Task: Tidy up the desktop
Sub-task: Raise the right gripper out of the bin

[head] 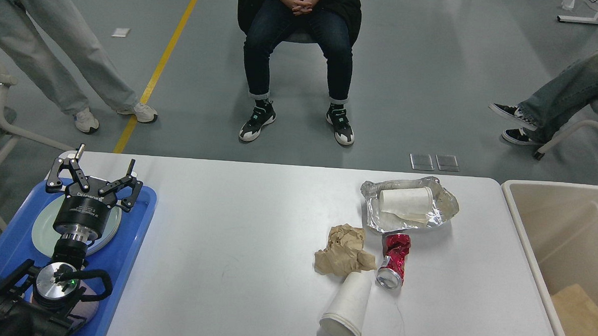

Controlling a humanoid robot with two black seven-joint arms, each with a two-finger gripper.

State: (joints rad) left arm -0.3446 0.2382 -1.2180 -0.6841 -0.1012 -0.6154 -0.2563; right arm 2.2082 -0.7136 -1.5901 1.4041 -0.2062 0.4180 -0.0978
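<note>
The white desktop (pixel 235 236) fills the lower part of the head view. On its right half lie a crumpled foil tray (pixel 441 214) with a white paper cup (pixel 404 200) on its side in it, a crushed red can (pixel 392 259), a wad of brown paper (pixel 345 251) and a second white paper cup (pixel 347 306) on its side. My left gripper (pixel 97 175) is open and empty above the blue tray (pixel 129 241) at the left. My right gripper is out of view; only a dark sliver shows at the right edge.
A beige bin (pixel 532 249) stands off the table's right end, with brown cardboard (pixel 582 317) in it. A pale plate (pixel 41 230) lies in the blue tray under my left arm. People sit and stand beyond the far edge.
</note>
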